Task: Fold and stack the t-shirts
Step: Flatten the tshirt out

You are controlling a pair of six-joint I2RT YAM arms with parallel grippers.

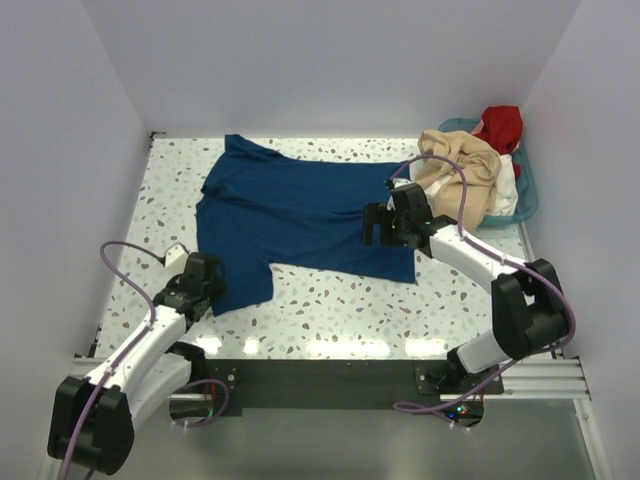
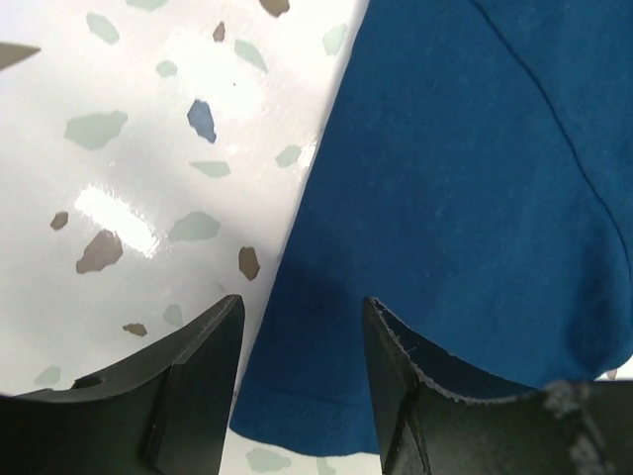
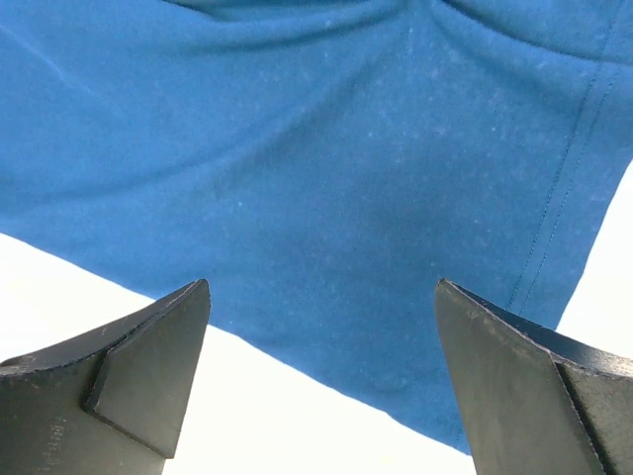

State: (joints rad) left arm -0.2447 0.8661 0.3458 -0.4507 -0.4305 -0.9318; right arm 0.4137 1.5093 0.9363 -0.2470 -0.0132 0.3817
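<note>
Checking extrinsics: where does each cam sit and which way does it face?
Top external: above and behind the bases, facing down and forward over table, blue t-shirt and basket; left arm and right arm show.
Left wrist: on the left arm, facing down at the shirt's edge and table; left fingers show.
Right wrist: on the right arm, facing down at the shirt's edge; right fingers show.
Shared: all three see the blue t-shirt.
</note>
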